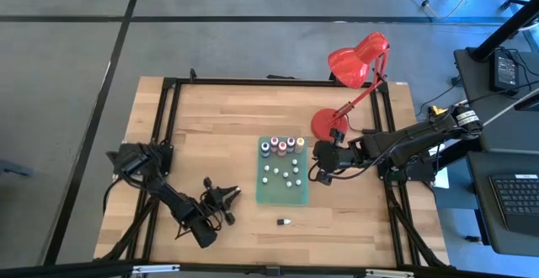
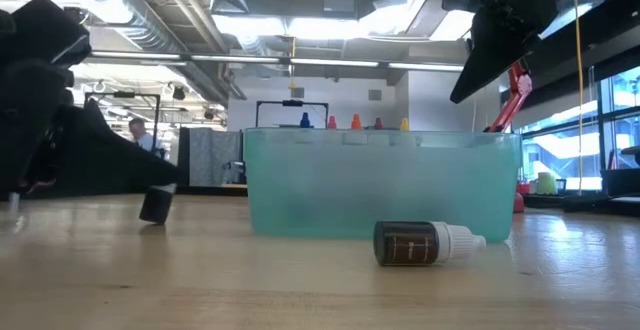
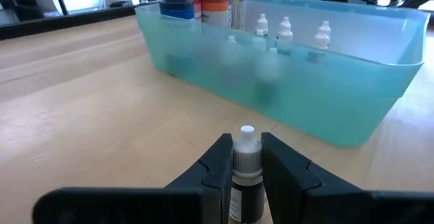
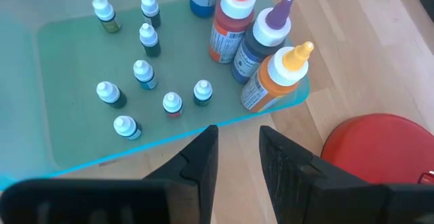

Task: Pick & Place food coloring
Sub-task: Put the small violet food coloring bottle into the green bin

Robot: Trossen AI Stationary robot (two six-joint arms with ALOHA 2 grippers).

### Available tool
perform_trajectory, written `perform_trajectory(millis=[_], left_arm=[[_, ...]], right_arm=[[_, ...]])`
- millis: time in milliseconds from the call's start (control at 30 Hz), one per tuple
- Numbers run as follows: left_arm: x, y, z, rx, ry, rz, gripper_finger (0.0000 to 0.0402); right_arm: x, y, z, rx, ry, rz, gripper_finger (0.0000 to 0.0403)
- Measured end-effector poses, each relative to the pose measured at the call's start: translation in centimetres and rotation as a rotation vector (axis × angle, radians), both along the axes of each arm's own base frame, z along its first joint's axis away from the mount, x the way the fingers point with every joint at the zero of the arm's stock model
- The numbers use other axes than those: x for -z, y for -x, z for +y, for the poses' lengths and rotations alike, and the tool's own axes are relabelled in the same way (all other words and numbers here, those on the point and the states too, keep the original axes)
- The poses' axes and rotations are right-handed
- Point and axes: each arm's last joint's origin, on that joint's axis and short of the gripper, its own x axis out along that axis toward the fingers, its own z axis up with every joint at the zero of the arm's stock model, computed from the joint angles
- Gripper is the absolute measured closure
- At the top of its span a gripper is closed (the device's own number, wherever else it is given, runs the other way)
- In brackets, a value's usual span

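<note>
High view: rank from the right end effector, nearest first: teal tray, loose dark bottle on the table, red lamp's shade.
From the right end effector:
1. Translucent teal plastic tray, directly beside it.
2. Loose dark bottle with a white cap, beyond the tray's near edge.
3. Red desk lamp's shade, at the table's far edge.

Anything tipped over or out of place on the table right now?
Yes: one small dark dropper bottle with a white cap lies on its side on the bare wood, outside the translucent teal tray. The bottles seen inside the tray stand upright.
</note>
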Motion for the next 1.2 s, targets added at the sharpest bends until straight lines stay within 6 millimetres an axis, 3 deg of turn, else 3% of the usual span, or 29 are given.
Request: perform_trajectory(millis=[367, 733, 967, 1200], left_arm=[[0.2, -0.1, -0.1, 0.005, 0.015, 0.0, 0.0314], [-0.1, -0.2, -0.4, 0.043, 0.039, 0.045, 0.0254], [-2.7, -0.4, -0.6, 0.103, -0.003, 0.09, 0.0229], [-7.3, 0.1, 0.1, 0.151, -0.111, 0.146, 0.0209]], right_arm=[[0.0, 0.0, 0.0, -0.001, 0.0, 0.0, 0.0292], [0.0, 0.0, 0.0, -0.003, 0.002, 0.0, 0.0292], [0.0, 0.0, 0.0, -0.003, 0.002, 0.002, 0.0292], [0.0, 0.0, 0.0, -0.008, -0.004, 0.006, 0.0292]])
